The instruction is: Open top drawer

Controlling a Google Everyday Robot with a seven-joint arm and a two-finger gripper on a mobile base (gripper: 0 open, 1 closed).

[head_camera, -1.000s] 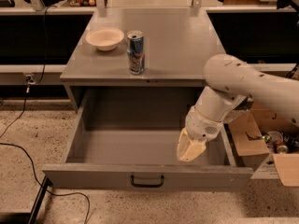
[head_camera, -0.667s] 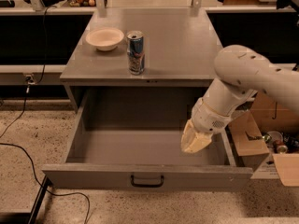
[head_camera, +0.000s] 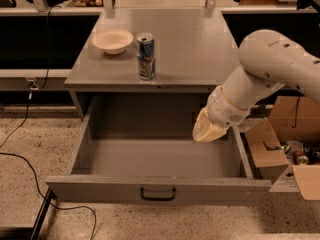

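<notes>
Up and to the left of the end effector (head_camera: 207, 130), a blue can (head_camera: 146, 56) is seen upright on the grey counter (head_camera: 195, 44), with a pale bowl (head_camera: 113, 41) just beyond it, further left. To the right of the end effector and lower, open cardboard boxes (head_camera: 267, 151) are set on the speckled floor; small items lie among them, too unclear to be named. A black cable (head_camera: 22, 159) is trailed across the floor far to the left.

The top drawer (head_camera: 150, 159) is found directly below and to the left of the end effector, pulled well out from under the counter. Its deep grey interior is shown bare, and a small black bar handle (head_camera: 157, 194) is fixed at the middle of its flat front.

The end effector is hung over the drawer's right rear part, near the right wall; whether it is open or closed cannot be told, and nothing is seen held by it.
</notes>
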